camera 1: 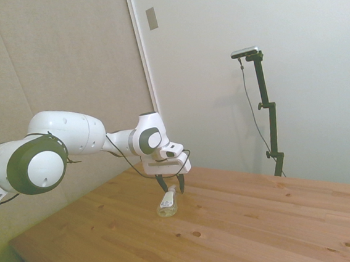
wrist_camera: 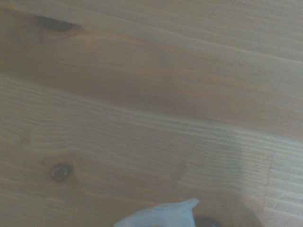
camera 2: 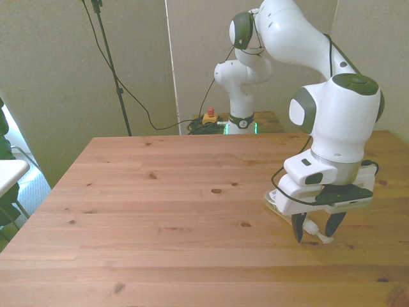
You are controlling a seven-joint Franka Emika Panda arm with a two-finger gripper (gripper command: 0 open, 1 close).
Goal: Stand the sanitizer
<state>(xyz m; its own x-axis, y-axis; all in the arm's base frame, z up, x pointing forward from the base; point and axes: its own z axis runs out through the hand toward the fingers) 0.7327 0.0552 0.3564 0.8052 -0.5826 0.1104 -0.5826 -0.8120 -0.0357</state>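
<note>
The gripper (camera 2: 314,227) hangs low over the worktop (camera 2: 160,217), fingers apart, straddling the white pump end of the sanitizer (camera 1: 167,201) without clearly clamping it. The bottle lies flat on its side near the front view's right edge.

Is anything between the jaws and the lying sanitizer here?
Nothing visible. The gripper is open, straddling the pump end of the sanitizer, which lies flat on the table; no other object is near it.
</note>
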